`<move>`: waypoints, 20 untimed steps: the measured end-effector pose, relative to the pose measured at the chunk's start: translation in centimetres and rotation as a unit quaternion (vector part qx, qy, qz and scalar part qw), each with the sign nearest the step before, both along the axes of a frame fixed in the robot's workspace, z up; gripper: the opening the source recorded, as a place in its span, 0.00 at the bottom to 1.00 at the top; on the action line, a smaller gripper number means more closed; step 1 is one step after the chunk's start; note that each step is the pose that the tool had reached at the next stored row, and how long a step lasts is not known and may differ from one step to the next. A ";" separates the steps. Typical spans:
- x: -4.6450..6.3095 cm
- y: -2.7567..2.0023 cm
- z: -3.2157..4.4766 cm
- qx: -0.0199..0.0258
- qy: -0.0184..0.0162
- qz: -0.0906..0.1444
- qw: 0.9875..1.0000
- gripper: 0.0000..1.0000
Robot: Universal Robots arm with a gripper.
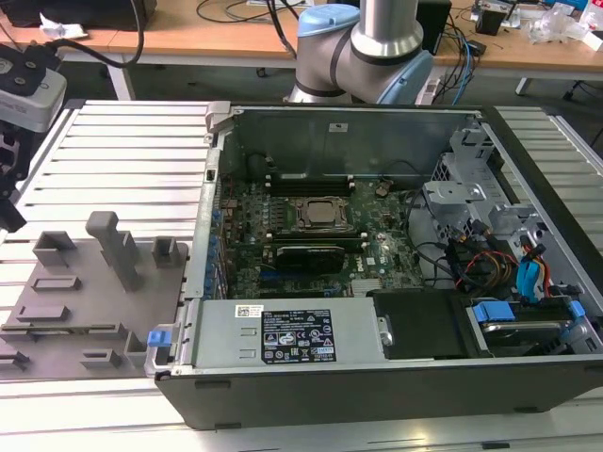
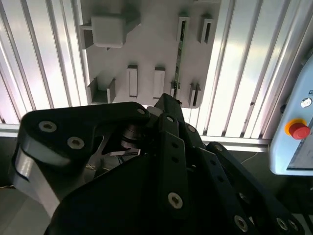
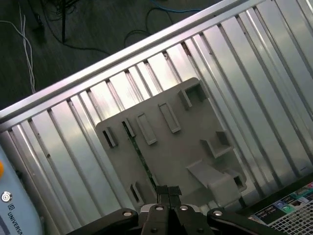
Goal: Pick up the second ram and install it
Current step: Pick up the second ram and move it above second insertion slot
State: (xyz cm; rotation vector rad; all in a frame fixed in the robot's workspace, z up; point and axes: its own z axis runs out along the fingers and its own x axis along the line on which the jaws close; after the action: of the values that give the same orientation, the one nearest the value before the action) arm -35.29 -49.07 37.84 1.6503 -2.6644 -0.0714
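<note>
Tabletop (image 3: 254, 73) of ribbed aluminium, grey tray (image 3: 181, 147) with second ram (image 2: 178, 56), gripper (image 3: 168, 192) jaws together, cabled floor (image 3: 98, 24) beyond

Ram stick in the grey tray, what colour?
Dark green; the second ram shows best in the second wrist view.

Ribbed alu desk (image 1: 113, 151) near side, bright glare on its slats in both wrist views. Far side, exterior view: wooden desk (image 1: 188, 28) w/ cables (image 1: 273, 24) draped over it. First wrist view: dark floor (image 3: 98, 29), loose cords (image 3: 23, 36) lying on it.
</note>
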 end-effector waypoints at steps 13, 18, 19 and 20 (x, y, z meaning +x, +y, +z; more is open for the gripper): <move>0.0 0.01 0.01 -0.005 0.003 0.081 0.997 0.11; 0.0 0.01 0.00 -0.005 0.008 0.106 0.994 0.11; 0.0 0.00 0.00 -0.005 0.008 0.109 0.994 0.11; 0.0 0.00 -0.01 -0.005 0.008 0.120 0.993 0.11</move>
State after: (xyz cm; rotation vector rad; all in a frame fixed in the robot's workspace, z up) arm -35.30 -49.07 37.83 1.9424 -2.4275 -0.0691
